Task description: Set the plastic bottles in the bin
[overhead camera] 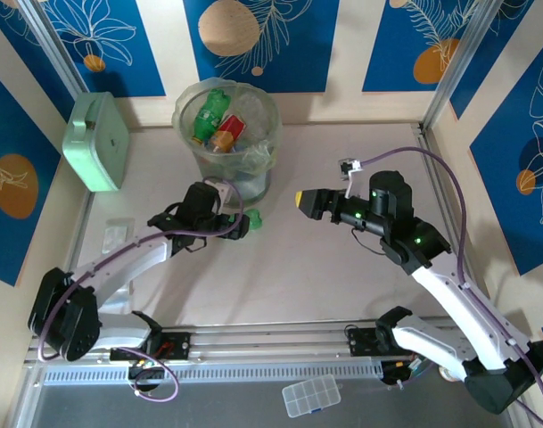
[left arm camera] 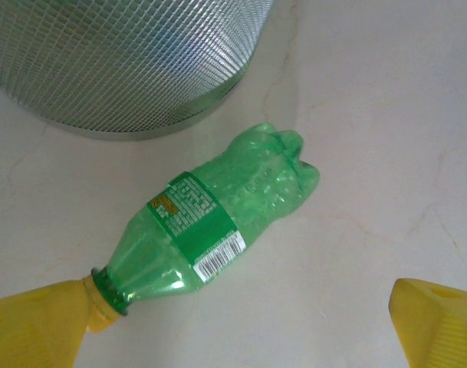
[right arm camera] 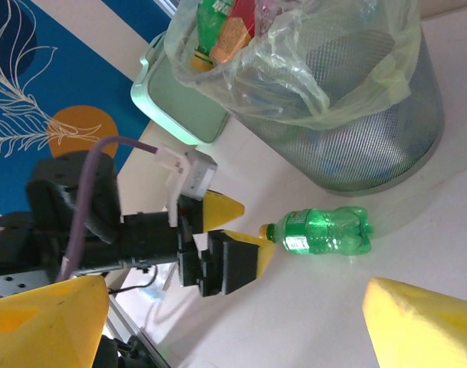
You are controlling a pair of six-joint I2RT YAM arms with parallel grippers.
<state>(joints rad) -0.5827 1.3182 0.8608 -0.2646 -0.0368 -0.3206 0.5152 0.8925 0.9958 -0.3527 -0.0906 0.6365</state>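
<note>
Left gripper [left arm camera: 241, 295]: my fingers stand wide apart and clamp nothing.

Green bottle [left arm camera: 218, 222]: it lies flat on its side on the table [left arm camera: 386, 153] between those fingers, just beside the foot of the bin [left arm camera: 126, 61].

Long axis, left wrist view: it runs diagonally. The yellow cap is low left, right at one finger [left arm camera: 34, 326]; I cannot tell whether they touch. The lobed base is up right, pointing away from me past the bin's wall. The barcode side of the label faces up.

Right wrist view: the axis is nearly level, cap toward my left gripper, base away from it.

Right gripper [right arm camera: 233, 307]: the fingers are apart and hold nothing, and they are well apart from the bottle.

Binned bottles [overhead camera: 219, 120]: one is green and one red-labelled, lying in the clear liner.
</note>
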